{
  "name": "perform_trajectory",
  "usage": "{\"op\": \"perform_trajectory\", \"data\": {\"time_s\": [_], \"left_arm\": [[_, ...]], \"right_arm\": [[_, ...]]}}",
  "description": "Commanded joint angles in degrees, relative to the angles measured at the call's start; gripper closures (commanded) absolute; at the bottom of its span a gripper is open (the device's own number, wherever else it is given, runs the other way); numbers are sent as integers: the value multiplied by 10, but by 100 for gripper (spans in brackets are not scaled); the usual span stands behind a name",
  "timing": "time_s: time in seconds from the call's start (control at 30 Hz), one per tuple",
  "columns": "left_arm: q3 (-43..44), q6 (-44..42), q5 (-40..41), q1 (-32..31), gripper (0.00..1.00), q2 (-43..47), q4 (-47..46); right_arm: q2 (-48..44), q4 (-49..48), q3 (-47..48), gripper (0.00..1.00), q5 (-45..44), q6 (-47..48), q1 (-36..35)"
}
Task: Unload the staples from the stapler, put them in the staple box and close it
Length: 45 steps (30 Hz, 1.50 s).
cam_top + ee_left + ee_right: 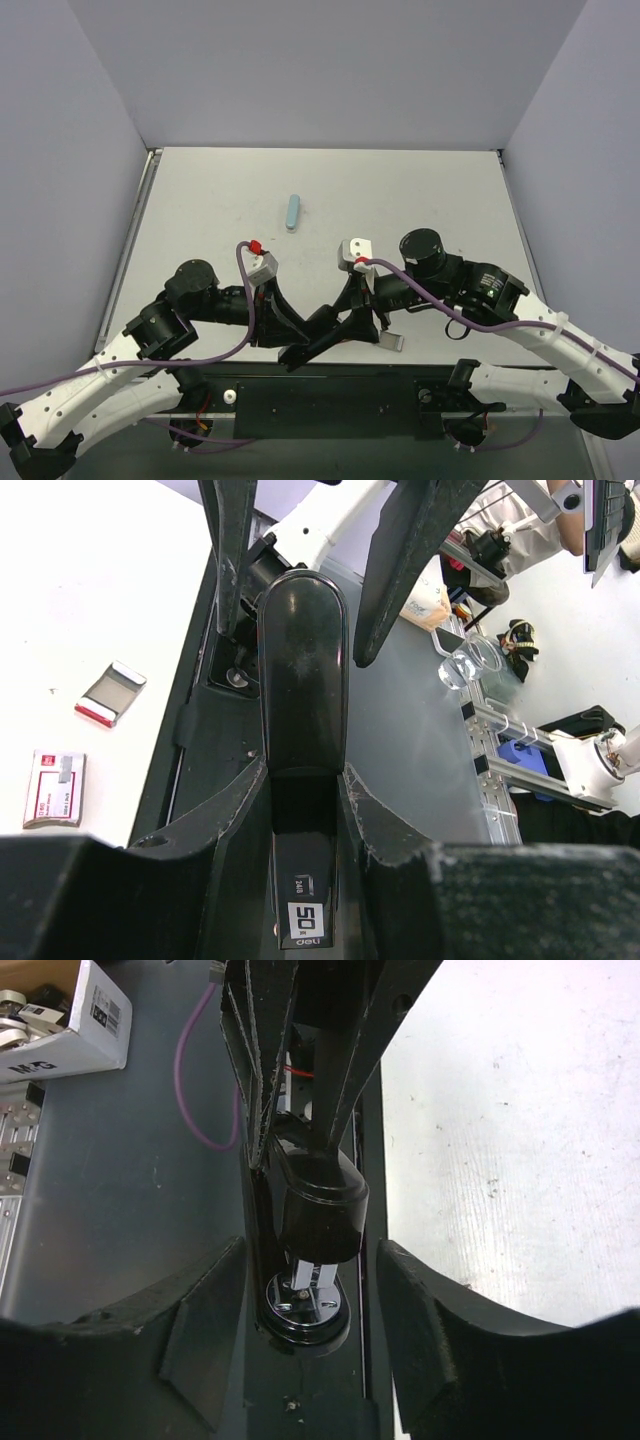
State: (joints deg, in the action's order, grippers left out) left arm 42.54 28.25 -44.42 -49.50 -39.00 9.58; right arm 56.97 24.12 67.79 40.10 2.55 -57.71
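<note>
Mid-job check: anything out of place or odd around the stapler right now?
Nothing spilled or broken. The stapler is held in the left gripper by the near edge of the table; the right gripper straddles its front end without touching. Only oddities: a silver piece and a red-labelled packet lying loose on the table.

A small blue thing (292, 212) is seen far out on the grey table (200, 200). A little silver box (393, 341) is seen near, on the right.

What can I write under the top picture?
The left gripper and right gripper meet at a black stapler near the table's front edge; a small blue object lies beyond.
</note>
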Motion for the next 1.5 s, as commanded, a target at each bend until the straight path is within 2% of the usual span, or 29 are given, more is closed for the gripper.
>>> {"op": "perform_trajectory", "data": {"time_s": [0.0,0.3,0.33,0.37,0.4,0.47,0.67,0.83,0.97,1.13,1.47], "left_arm": [[11,6,-15,-4,100,12,-67],[6,7,-14,-7,100,16,-83],[5,7,-15,-7,100,16,-87],[3,7,-14,-7,100,15,-87],[3,6,-12,-7,100,15,-87],[3,-3,-10,-7,100,13,-87],[11,-11,-10,-7,100,0,-87],[16,-14,-10,-7,73,-14,-87],[17,-14,-14,-7,58,-20,-108],[12,-16,-21,-7,48,-24,-123],[20,-21,-32,-7,39,-32,-137]], "right_arm": [[2,-25,23,52,19,-3,-10],[-13,-42,7,77,24,-7,-16],[-17,-45,3,84,27,-11,-16],[-19,-53,-2,86,28,-13,-17],[-23,-57,-5,94,30,-16,-16],[-29,-65,-13,100,30,-20,-17],[-46,-83,-24,100,44,-25,-19],[-63,-88,-32,100,52,-25,-21],[-76,-90,-36,100,53,-25,-21],[-81,-91,-36,100,60,-25,-21],[-84,-92,-37,100,53,-25,-21]]}}
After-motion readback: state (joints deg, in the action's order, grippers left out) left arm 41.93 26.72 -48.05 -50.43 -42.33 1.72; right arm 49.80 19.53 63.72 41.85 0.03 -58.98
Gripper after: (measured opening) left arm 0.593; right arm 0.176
